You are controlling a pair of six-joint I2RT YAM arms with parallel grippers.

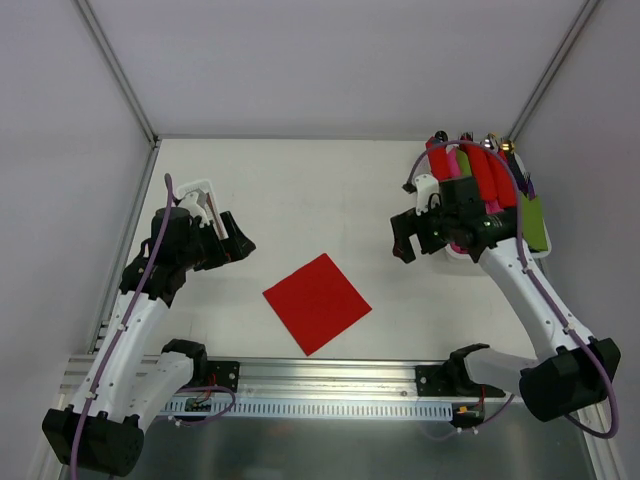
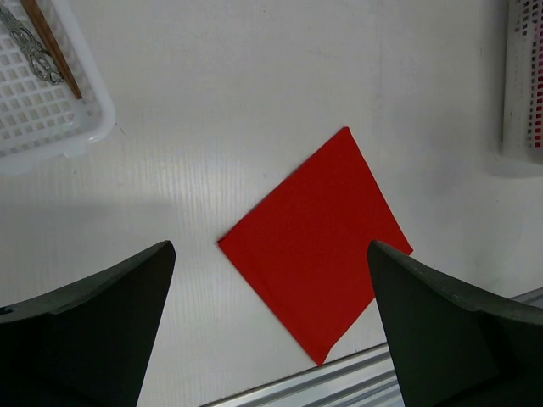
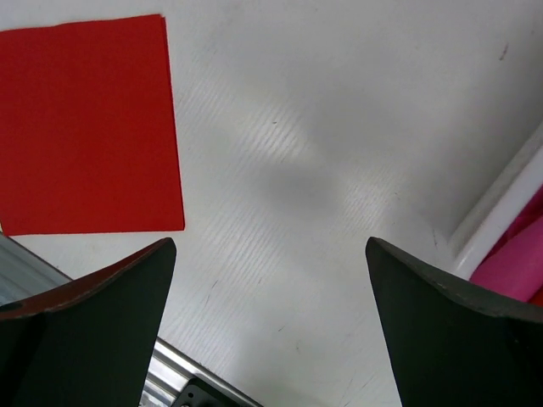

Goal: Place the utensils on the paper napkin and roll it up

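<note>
White table (image 1: pixel 300 190), paper napkin (image 1: pixel 316 302) flat; left claw (image 2: pixel 270 248), right claw (image 3: pixel 270 244) wide, empty; utensils (image 2: pixel 30 42) perhaps in basket (image 2: pixel 53 129).

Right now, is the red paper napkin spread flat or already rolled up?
Spread flat. The red paper napkin lies as an open square on the white table, all four corners showing, with nothing on it.

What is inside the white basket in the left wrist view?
A silvery metal piece and a brown stick lie in the white basket; the frame cuts off the rest.
</note>
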